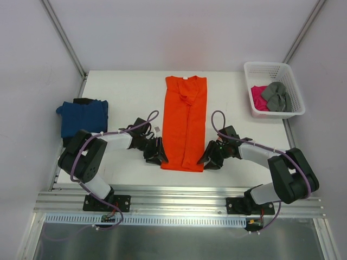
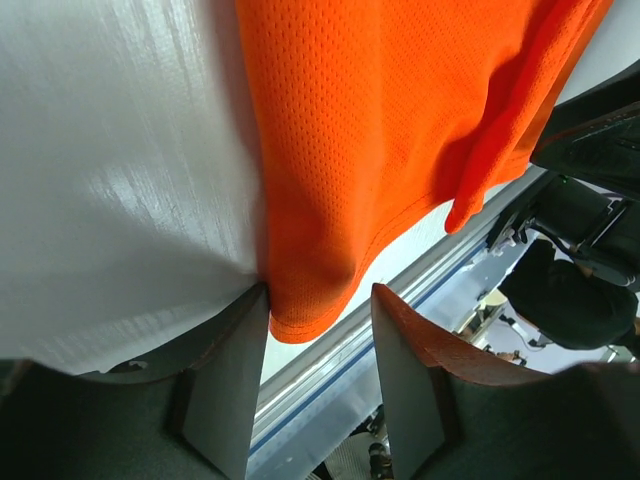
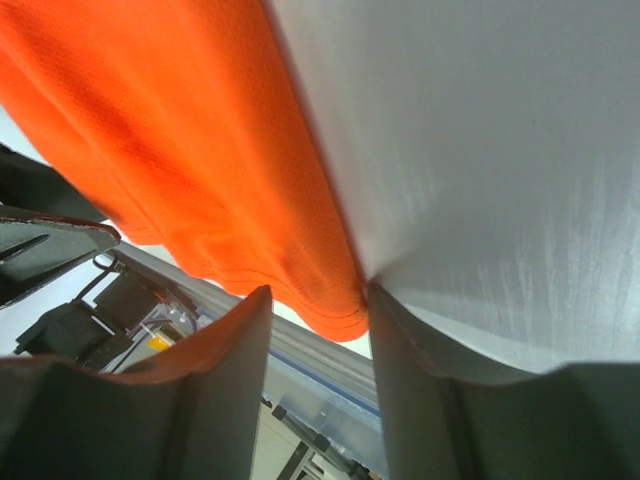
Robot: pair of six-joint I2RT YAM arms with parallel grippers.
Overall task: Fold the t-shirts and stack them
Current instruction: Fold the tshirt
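Note:
The orange t-shirt [image 1: 185,122] lies folded into a long narrow strip down the middle of the white table [image 1: 130,92], collar at the far end. My left gripper [image 1: 160,157] is low at its near left corner. In the left wrist view the hem corner of the orange t-shirt [image 2: 380,130] hangs between the jaws of the left gripper [image 2: 320,295], touching one finger, with a gap to the other. My right gripper [image 1: 209,158] is at the near right corner. The right wrist view shows the orange t-shirt [image 3: 180,150] the same way inside the open right gripper [image 3: 318,295].
A folded dark blue t-shirt [image 1: 82,116] lies at the table's left edge, with black cloth [image 1: 81,101] showing under its far side. The white lattice basket [image 1: 274,67] at the back right holds a magenta pink t-shirt [image 1: 257,97] and a grey one [image 1: 276,96]. The table's near edge is close to both grippers.

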